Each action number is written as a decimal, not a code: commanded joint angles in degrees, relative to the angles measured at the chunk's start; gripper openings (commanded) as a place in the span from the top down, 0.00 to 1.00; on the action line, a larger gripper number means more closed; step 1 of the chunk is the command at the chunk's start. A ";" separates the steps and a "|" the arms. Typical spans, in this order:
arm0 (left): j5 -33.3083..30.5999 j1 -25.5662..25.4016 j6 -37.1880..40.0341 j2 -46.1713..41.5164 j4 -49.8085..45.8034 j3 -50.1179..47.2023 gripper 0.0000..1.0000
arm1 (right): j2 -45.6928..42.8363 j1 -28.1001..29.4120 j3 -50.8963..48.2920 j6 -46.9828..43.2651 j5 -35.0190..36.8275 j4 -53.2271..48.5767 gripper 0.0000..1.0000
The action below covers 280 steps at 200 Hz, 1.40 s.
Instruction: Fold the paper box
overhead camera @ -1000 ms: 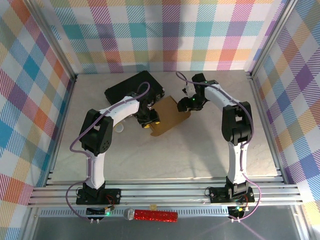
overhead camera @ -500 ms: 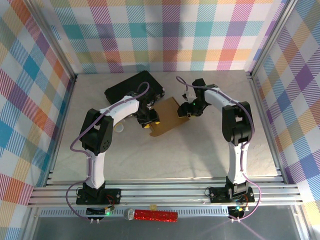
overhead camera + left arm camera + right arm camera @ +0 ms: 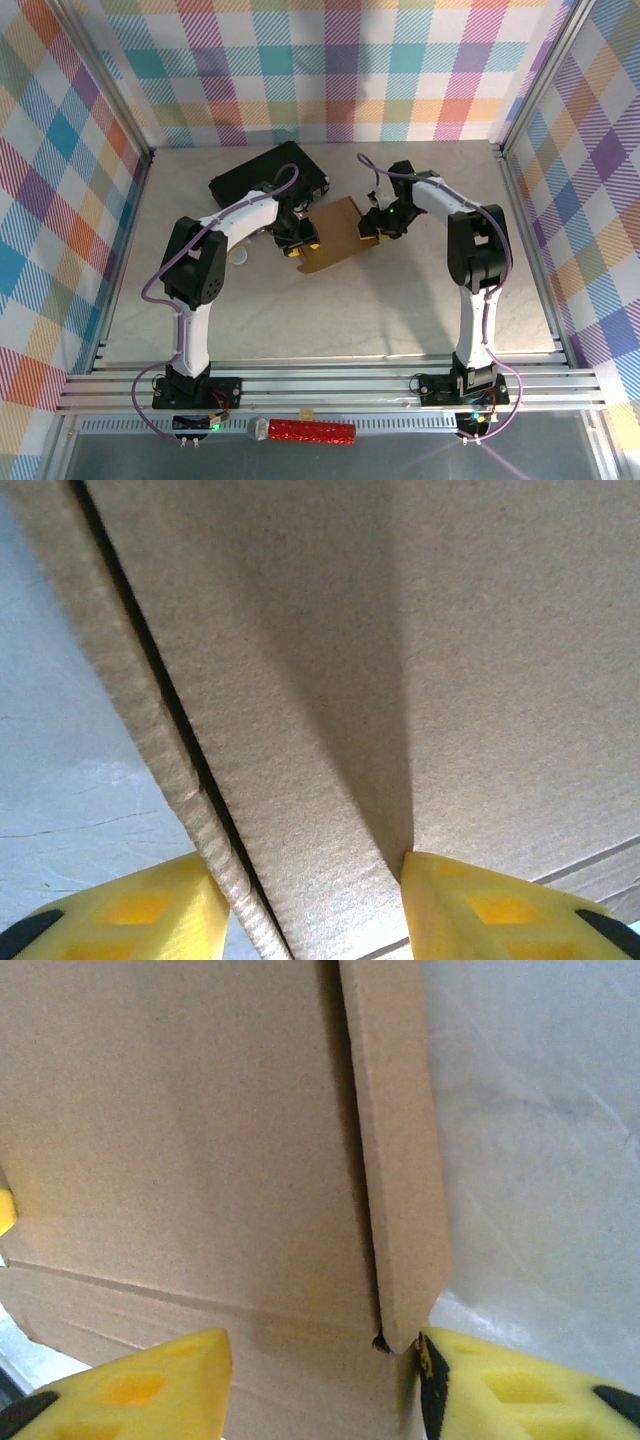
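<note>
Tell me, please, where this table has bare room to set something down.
Free: the marble tabletop near middle, between the left arm and right arm; the far-left corner beside the black hard case; the right edge. Crowded: far centre, where case, brown cardboard box, left gripper and right gripper meet.

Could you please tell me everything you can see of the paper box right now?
The paper box is a plain brown cardboard sheet with creases and cut flaps, not yet a closed box. It lies on the table beside the black case. The left gripper straddles its left edge; the right gripper straddles a raised flap on its right side.
</note>
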 commanded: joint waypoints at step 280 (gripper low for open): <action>-2.29 1.45 0.88 4.50 0.05 2.40 0.55 | -2.30 -5.02 -4.48 11.25 -15.94 -5.84 1.00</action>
